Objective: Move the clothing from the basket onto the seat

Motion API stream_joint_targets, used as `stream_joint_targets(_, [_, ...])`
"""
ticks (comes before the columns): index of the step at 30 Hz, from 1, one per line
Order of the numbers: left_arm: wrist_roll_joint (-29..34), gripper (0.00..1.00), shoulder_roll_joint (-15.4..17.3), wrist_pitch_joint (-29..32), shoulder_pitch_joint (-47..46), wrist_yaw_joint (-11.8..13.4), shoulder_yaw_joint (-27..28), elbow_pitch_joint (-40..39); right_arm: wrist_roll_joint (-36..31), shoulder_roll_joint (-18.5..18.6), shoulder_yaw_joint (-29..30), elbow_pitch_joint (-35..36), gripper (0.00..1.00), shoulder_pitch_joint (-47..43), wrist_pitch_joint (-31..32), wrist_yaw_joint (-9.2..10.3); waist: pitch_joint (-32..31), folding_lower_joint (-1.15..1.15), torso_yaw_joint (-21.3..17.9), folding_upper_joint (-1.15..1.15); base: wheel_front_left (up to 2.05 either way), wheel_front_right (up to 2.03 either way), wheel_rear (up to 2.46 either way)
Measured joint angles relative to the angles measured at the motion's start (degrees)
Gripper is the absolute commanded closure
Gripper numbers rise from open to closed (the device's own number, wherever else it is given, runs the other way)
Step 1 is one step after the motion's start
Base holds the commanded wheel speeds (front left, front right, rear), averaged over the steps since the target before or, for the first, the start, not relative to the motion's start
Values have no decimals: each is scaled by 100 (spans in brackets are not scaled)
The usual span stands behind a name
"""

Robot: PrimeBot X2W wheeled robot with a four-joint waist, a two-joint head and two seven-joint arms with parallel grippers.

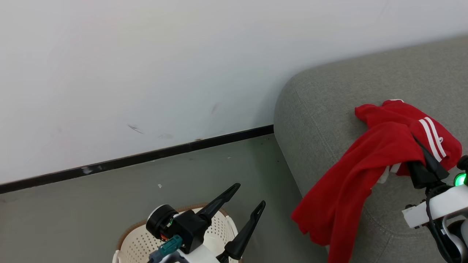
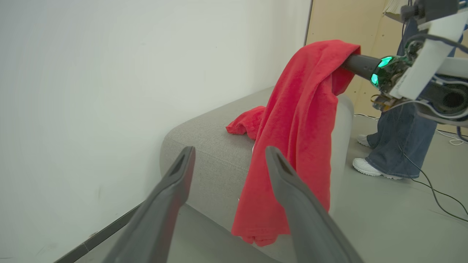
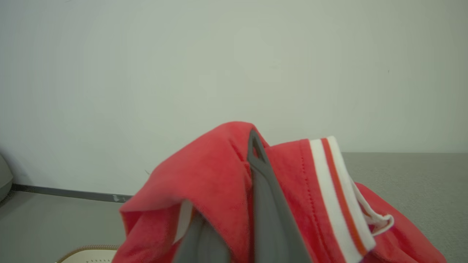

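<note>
My right gripper (image 1: 417,143) is shut on the red clothing (image 1: 351,190), holding it above the grey seat (image 1: 318,109). Part of the cloth lies bunched on the seat, and a long fold hangs down over its rounded end towards the floor. White stripes show near the grip. In the right wrist view the clothing (image 3: 219,190) wraps around the shut fingers (image 3: 256,171). My left gripper (image 1: 250,195) stands open and holds nothing, above the cream basket (image 1: 139,241) at the bottom edge. The left wrist view looks past its gripper (image 2: 230,153) at the hanging clothing (image 2: 299,128).
A white wall with a dark skirting strip (image 1: 146,157) runs behind the basket and seat. A person in jeans and white shoes (image 2: 398,146) stands beyond the seat's far end, with cables (image 2: 438,190) on the grey floor there.
</note>
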State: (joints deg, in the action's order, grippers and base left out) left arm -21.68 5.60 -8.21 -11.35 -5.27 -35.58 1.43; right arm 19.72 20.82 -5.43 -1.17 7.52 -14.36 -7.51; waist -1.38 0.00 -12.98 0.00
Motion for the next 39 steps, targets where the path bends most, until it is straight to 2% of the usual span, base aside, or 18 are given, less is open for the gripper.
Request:
stream_joint_targets(7, [1,0,5,0,0,35,49,-98,208,9,-114,107,100,550,69,0,134,0,-125,0,0,0,0])
stream_joint_targets(12, [13,0,27,7,0,93,111,-204,314,76,126,134,100,1384,215,0,286,0,-177,0,0,0,0])
stream_joint_targets(17, [76,0,81,19,-1,159,167,-364,491,131,603,20,100,2116,459,0,471,0,-207,0,0,0,0])
stream_joint_targets(23, [126,0,168,112,-16,213,180,-541,593,380,1255,-319,100,2880,719,0,681,0,-223,0,0,0,0])
stream_joint_targets(25, [232,0,196,158,-55,218,181,-634,550,575,1564,-525,100,3261,860,0,816,0,-227,0,0,0,0])
stream_joint_targets(33, [378,0,247,287,-215,263,170,-931,427,966,2111,-1218,100,3807,1094,0,1190,0,-212,0,0,0,0])
stream_joint_targets(39, [465,0,330,456,-334,283,160,-1110,234,1161,2327,-1692,100,3894,1134,1,1475,0,-172,0,0,0,0])
